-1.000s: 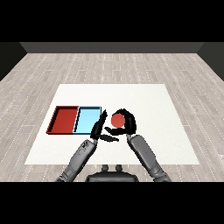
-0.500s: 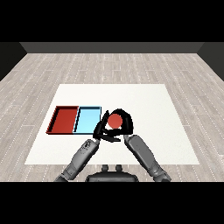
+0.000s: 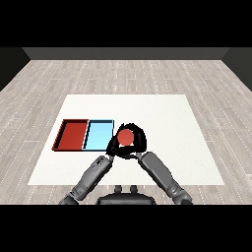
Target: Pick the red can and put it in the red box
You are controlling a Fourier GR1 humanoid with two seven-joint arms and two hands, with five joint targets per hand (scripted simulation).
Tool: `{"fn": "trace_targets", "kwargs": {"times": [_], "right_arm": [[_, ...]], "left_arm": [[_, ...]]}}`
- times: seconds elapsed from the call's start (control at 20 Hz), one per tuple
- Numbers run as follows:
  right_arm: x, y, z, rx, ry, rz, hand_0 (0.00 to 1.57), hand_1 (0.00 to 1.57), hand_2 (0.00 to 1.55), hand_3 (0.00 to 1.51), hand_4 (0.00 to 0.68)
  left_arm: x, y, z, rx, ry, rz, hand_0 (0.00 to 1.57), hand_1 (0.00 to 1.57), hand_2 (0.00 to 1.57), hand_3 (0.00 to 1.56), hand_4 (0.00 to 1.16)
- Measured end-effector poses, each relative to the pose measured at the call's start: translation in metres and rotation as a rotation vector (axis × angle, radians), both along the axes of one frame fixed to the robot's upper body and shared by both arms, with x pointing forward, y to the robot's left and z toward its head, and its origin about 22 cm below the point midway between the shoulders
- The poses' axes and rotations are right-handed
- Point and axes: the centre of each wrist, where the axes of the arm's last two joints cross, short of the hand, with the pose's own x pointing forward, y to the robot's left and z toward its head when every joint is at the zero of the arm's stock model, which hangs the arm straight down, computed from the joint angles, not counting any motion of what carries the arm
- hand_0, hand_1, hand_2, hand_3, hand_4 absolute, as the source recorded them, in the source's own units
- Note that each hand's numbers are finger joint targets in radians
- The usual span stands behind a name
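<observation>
My right hand point(image 3: 137, 142) is curled round the small red cylindrical can point(image 3: 125, 137), fingers and thumb wrapped about its sides. The can sits just right of the light blue shallow tray point(image 3: 98, 134), near its right wall; whether it has cleared the white table point(image 3: 172, 123) I cannot tell. My left hand point(image 3: 112, 146) lies against the can's left side, close beside the right; whether its fingers are curled or straight I cannot tell.

Risks, as I judge them: the two hands are crowded together, so moving leftward could knock one hand against the other and shift the can. The flat red tray point(image 3: 63, 134) lies beyond the blue one, so a low carry could catch the blue tray's walls, or the can could be released early into the wrong tray.

Room: the table is open to the right and behind the trays. The red tray sits near the table's left edge, leaving little margin for overshoot.
</observation>
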Motion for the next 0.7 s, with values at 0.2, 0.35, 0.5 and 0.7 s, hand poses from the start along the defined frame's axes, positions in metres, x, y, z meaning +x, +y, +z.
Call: {"fn": "trace_targets", "kwargs": {"times": [0.2,0.35,0.5,0.7], "right_arm": [[-0.001,0.007,-0.002,-0.015,0.001,0.000,1.54,1.54,1.47,1.40,0.651],[-0.004,0.010,-0.002,-0.014,0.003,0.000,1.51,1.51,1.45,1.39,0.649],[-0.001,0.007,-0.001,-0.018,-0.002,0.004,1.50,1.50,1.45,1.39,0.653],[-0.001,0.006,0.000,-0.016,0.000,0.008,1.48,1.48,1.44,1.39,0.644]], "left_arm": [[-0.002,0.002,0.001,0.003,0.002,0.065,0.37,0.37,0.72,0.57,0.91],[0.003,-0.002,0.001,-0.019,0.033,0.140,1.57,1.57,1.57,1.49,1.13],[0.000,-0.008,-0.001,-0.011,0.045,0.173,1.57,1.57,1.57,1.48,1.12],[0.003,-0.007,0.002,0.003,0.055,0.206,1.57,1.57,1.56,1.48,1.12]]}}
